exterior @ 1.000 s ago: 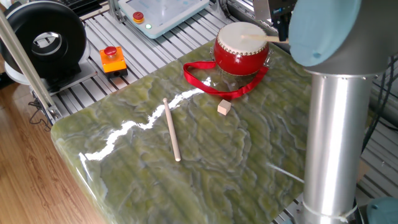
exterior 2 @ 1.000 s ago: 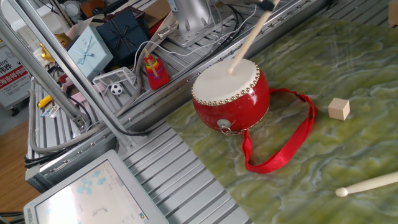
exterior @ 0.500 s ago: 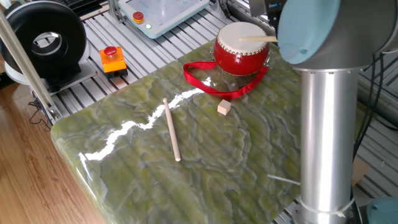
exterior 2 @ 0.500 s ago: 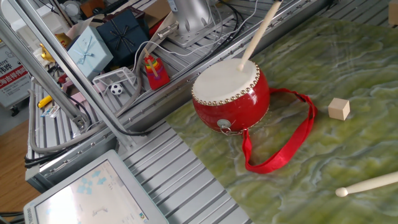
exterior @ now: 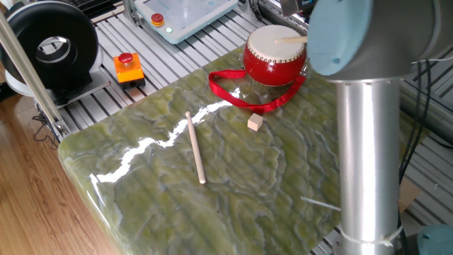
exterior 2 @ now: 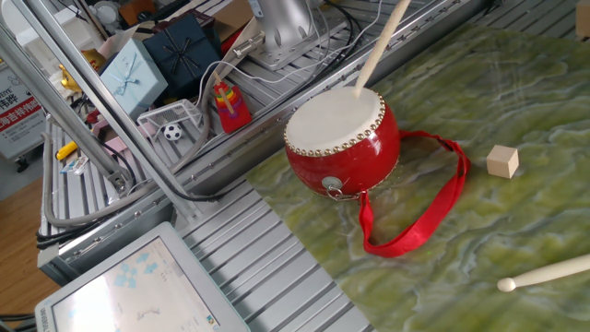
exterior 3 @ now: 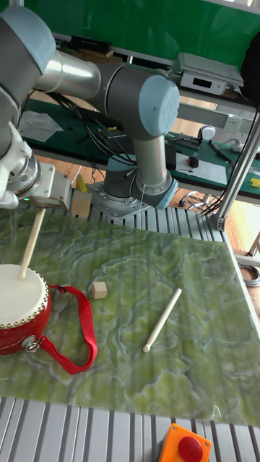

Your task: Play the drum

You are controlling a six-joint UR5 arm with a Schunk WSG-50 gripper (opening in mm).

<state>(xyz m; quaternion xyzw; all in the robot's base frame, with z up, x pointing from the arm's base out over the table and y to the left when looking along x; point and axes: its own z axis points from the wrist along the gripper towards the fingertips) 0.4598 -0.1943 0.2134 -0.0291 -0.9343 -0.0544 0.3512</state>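
The drum (exterior: 275, 55) has a glossy red body and a cream skin, and stands at the far edge of the green mat, with its red ribbon strap (exterior: 244, 99) lying in front of it. It also shows in the other fixed view as the drum (exterior 2: 343, 140) and in the tall view as the drum (exterior 3: 21, 308). My gripper (exterior 3: 39, 206) is above and behind the drum, shut on a wooden drumstick (exterior 3: 31, 242). The stick slants down, its tip at the skin's far side (exterior 2: 359, 88). In one fixed view my own arm hides the gripper.
A second drumstick (exterior: 195, 147) lies loose in the middle of the mat, and a small wooden cube (exterior: 255, 122) sits near the strap. An orange box with a red button (exterior: 129, 67) stands off the mat. My arm's column (exterior: 368, 156) rises at the right.
My arm has swung left in one fixed view. The held stick has shifted from the middle of the skin toward its far edge.
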